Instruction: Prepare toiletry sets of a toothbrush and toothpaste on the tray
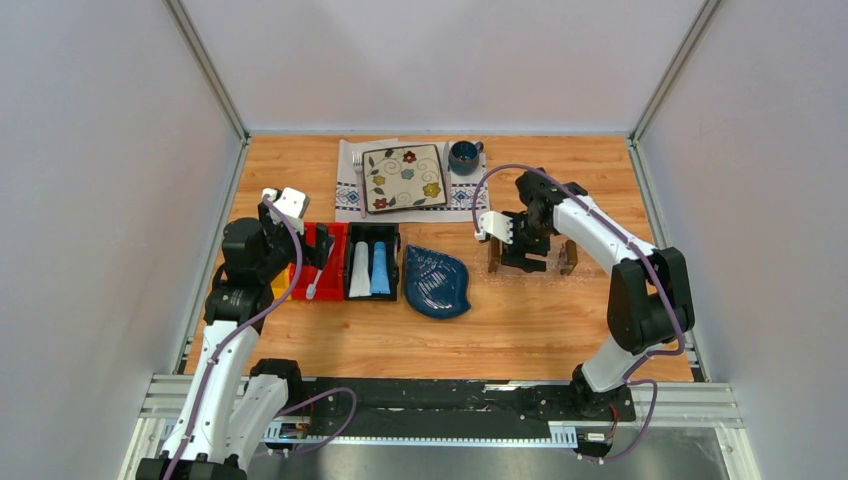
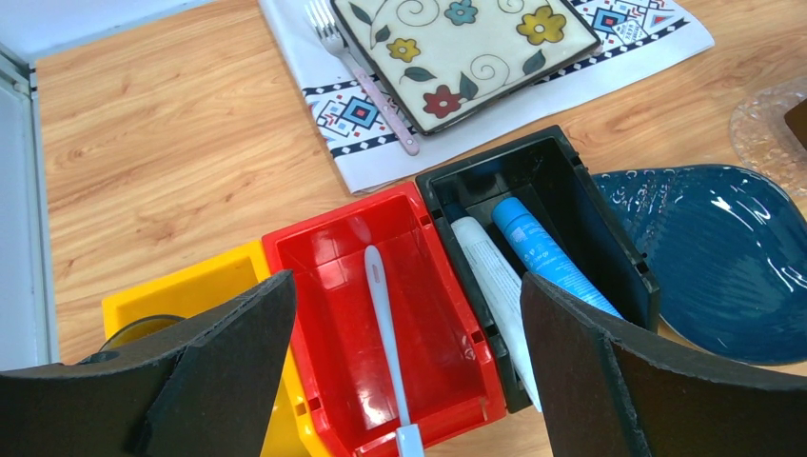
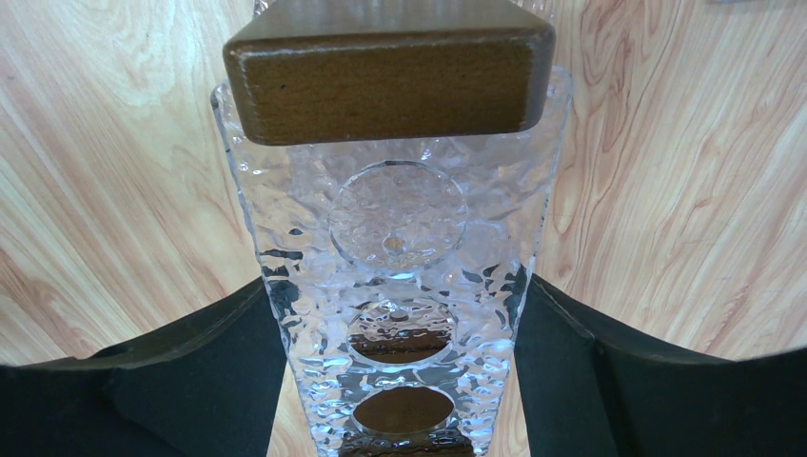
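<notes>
The pale toothbrush [image 2: 384,319] lies lengthwise in the red bin [image 2: 333,257]; it also shows in the top view [image 1: 316,280]. My left gripper [image 2: 400,367] is open and hovers over the red bin [image 1: 335,240], one finger on each side of the toothbrush, touching nothing. The white-grey toothpaste [image 2: 487,276] and the light blue toothpaste [image 2: 541,249] lie side by side in the black bin [image 2: 571,181]. The clear tray [image 3: 400,209] with brown end blocks sits at the right [image 1: 569,258]. My right gripper [image 3: 398,381] is shut across the tray's width, fingers against its long edges.
A yellow bin [image 2: 171,295] stands left of the red one. A dark blue leaf-shaped dish [image 1: 437,282] lies between the bins and the tray. At the back are a floral plate [image 1: 404,177] on a cloth, a fork [image 2: 366,81] and a blue mug [image 1: 463,156].
</notes>
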`<state>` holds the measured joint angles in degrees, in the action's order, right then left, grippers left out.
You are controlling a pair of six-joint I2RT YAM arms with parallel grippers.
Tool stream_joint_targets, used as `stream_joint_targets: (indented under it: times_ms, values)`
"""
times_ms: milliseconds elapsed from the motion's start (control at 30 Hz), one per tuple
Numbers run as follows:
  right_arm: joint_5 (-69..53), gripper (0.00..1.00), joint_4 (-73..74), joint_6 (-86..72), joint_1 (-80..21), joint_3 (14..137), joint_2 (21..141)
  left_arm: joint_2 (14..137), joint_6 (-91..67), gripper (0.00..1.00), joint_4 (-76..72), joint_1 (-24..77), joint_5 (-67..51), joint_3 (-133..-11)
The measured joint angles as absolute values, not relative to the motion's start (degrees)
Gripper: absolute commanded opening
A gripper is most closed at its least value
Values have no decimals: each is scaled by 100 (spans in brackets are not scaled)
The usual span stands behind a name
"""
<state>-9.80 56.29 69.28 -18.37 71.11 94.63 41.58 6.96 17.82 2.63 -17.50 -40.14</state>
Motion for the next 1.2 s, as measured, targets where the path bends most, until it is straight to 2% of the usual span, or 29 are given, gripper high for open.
stream_joint_targets:
  times_ms: [1200]
  values:
    - [-919,48,5404,6733,-2049,7109,9736,4093,696,95,1798,263,-1756,-4012]
